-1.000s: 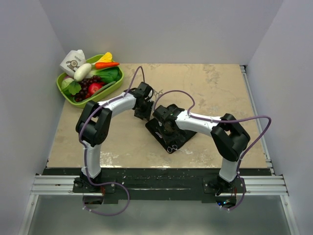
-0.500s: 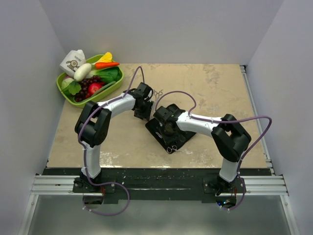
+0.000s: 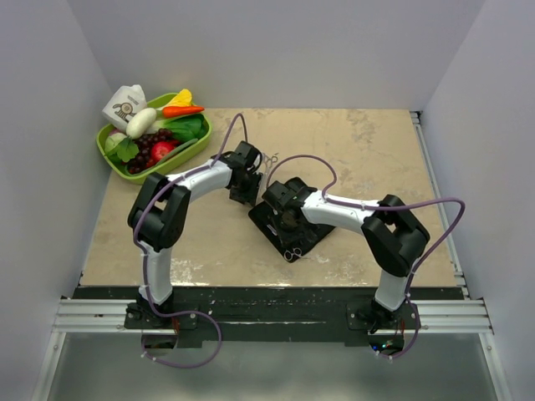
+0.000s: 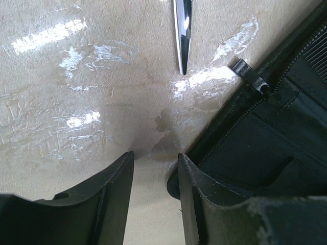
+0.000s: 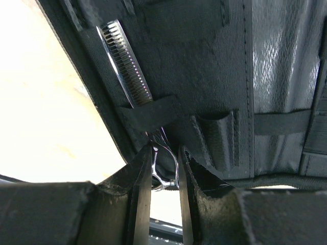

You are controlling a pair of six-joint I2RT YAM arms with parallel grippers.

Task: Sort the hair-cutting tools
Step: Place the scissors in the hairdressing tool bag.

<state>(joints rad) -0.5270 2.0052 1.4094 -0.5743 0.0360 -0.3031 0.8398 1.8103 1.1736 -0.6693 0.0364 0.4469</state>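
**A:** How far along is the sorting, roughly?

**B:** Early-ish, I'd say, somewhere around finishing tool one. The right end effector (image 5: 164, 151) is pinched on the ring handle of the toothed scissors (image 5: 125, 66). That blade is already threaded under an elastic strap (image 5: 148, 115) inside the open black case (image 5: 265, 76). It looks seated or close to it, but I can't tell if it's fully home.

**A:** And the other pair?

**B:** The plain scissors (image 4: 182, 30) are lying out on the bench (image 4: 76, 102), near the case's edge but not touching it. Only the blade tip shows in the left wrist view. The left end effector (image 4: 155, 158) hangs low over bare bench just beside the zippered edge, fingers apart with nothing between them.

**A:** Comb?

**B:** Can't spot it anywhere. It could be hidden under an arm, or black-on-black in the case. So my guess is one pair basically slotted, one pair to fetch, and the comb unknown. A pocket (image 5: 217, 138) next to the strap looks free.
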